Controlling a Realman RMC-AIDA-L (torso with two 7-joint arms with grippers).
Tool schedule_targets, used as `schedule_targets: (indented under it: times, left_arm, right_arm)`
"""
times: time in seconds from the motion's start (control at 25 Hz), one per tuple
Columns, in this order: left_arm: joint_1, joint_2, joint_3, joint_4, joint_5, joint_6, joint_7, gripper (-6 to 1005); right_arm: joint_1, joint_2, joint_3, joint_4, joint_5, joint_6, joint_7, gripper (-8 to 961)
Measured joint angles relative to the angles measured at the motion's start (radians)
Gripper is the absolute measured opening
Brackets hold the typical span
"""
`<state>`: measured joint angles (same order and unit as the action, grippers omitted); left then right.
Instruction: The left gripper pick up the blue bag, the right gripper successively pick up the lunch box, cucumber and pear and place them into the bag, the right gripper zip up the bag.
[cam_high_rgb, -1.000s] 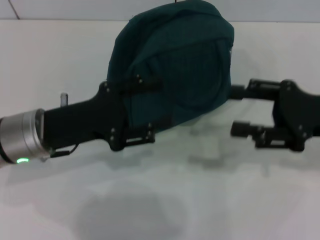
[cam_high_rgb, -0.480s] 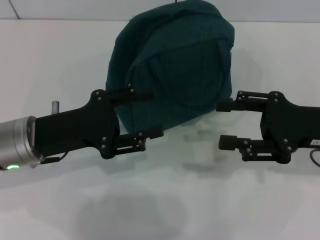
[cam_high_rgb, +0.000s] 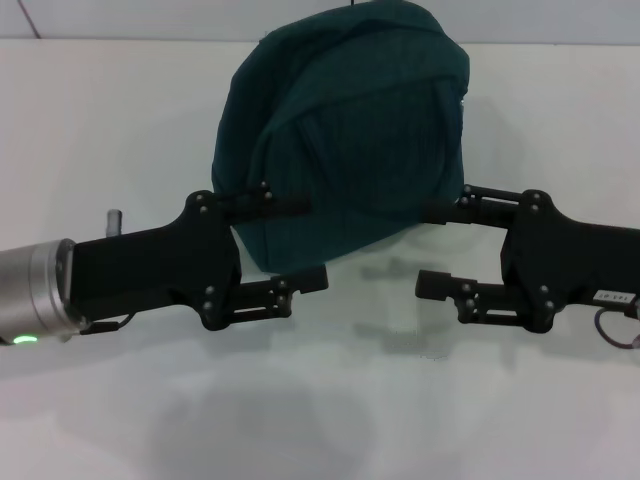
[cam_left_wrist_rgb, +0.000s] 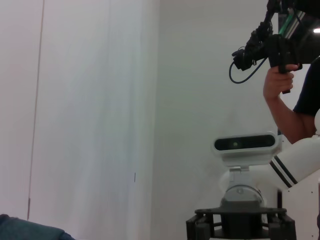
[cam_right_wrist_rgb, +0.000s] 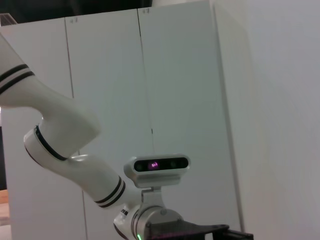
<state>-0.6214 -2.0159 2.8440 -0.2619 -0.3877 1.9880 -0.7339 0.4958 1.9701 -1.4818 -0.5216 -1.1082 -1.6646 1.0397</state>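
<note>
The blue bag (cam_high_rgb: 345, 130) sits upper centre in the head view, apparently zipped, so any contents cannot be seen; lunch box, cucumber and pear are not in sight. The left gripper (cam_high_rgb: 290, 243), lower left, has fingers apart straddling the bag's lower left edge, not visibly clamped. The right gripper (cam_high_rgb: 440, 248), lower right, is likewise spread beside the bag's lower right edge, holding nothing; the left appears nearer.

matt cloth blue bag (cam_high_rgb: 345, 140), matt black left hand (cam_high_rgb: 290, 245)
</note>
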Motion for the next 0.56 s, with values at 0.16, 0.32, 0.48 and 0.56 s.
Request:
schedule_targets:
  times: [0.16,0.32,0.48,0.56]
  left_arm:
    - [-0.002,-0.003,0.0,-0.003,0.003,-0.001,0.003,723]
    - [-0.004,-0.007,0.0,-0.004,0.002,-0.001,0.001,723]
    - [-0.01,-0.014,0.0,-0.004,0.001,-0.002,0.0,724]
    - [-0.01,-0.017,0.0,-0.004,0.002,-0.004,0.002,724]
  right_arm:
    - [-0.012,0.01,0.001,0.0,-0.001,0.006,-0.027,692]
    - [-0.015,0.011,0.011,0.001,0.001,0.006,-0.029,692]
    - [-0.015,0.005,0.024,0.004,-0.002,0.005,-0.03,692]
    - [-0.018,0.0,0.024,0.004,-0.002,-0.002,-0.03,692]
